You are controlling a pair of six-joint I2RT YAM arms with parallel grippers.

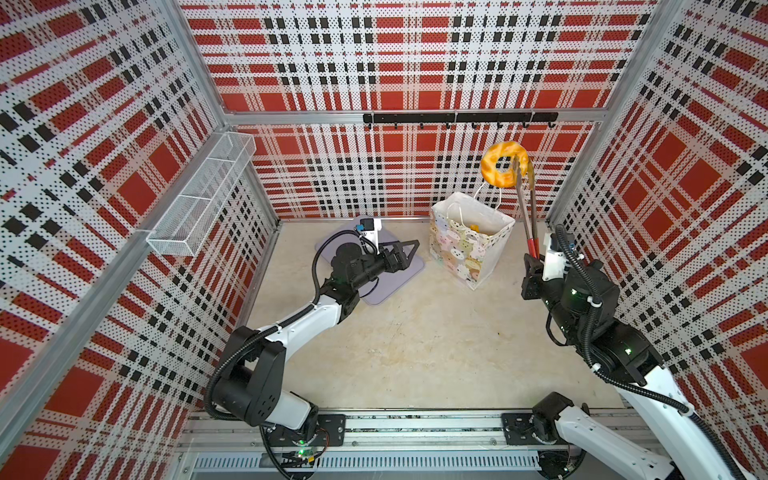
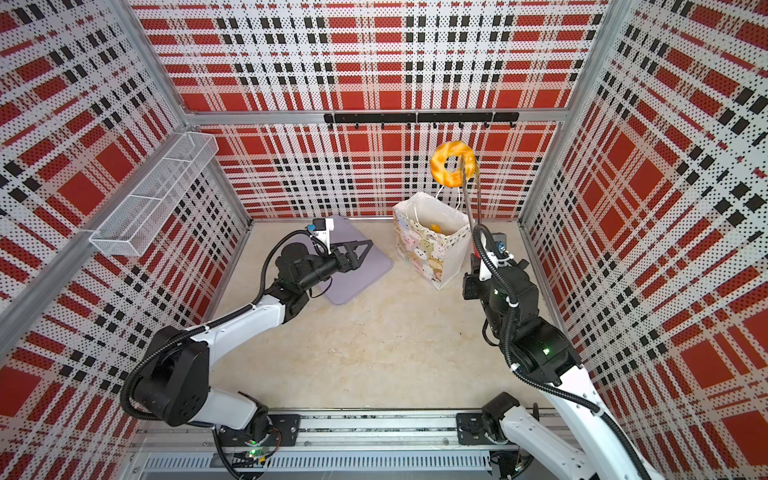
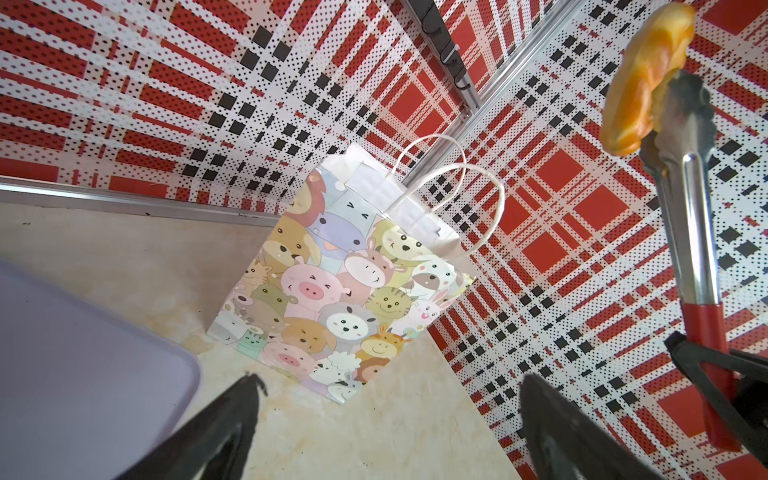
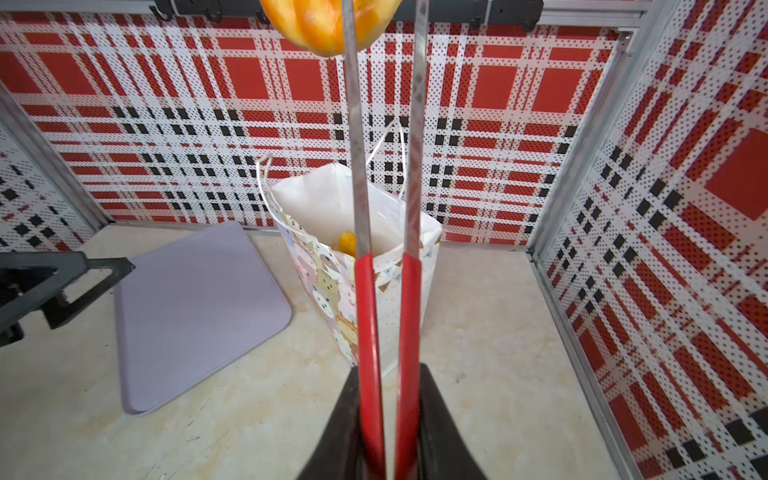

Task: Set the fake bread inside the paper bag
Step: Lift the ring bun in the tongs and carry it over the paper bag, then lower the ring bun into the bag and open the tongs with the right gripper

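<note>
- In both top views, the right pincer (image 1: 534, 261) is clamped on the red handles of a pair of tongs (image 1: 524, 208). The tong tips pinch the ring doughnut (image 1: 504, 164) high over the surface (image 1: 415, 353), above the level of the open mouth of the paper bag (image 1: 467, 249).
- The step in hand looks like the carry to the bag. The next move calls for bringing the ring over the mouth, lowering it between the cord handles and easing the grip.
- A ring has no long axis. It hangs on edge with its hole facing the camera, while the tongs stand nearly upright.
- From the left wrist, the left pincer (image 3: 390, 380) hovers spread wide and empty, facing the upright bag, beside the lavender tray (image 3: 83, 353). The doughnut shows edge-on here, well apart from the bag.
- From the right wrist, the 2 tong arms run up to the doughnut at the frame's top edge. 1 yellow bread (image 4: 347, 243) already lies inside the bag, just below the rim.
</note>
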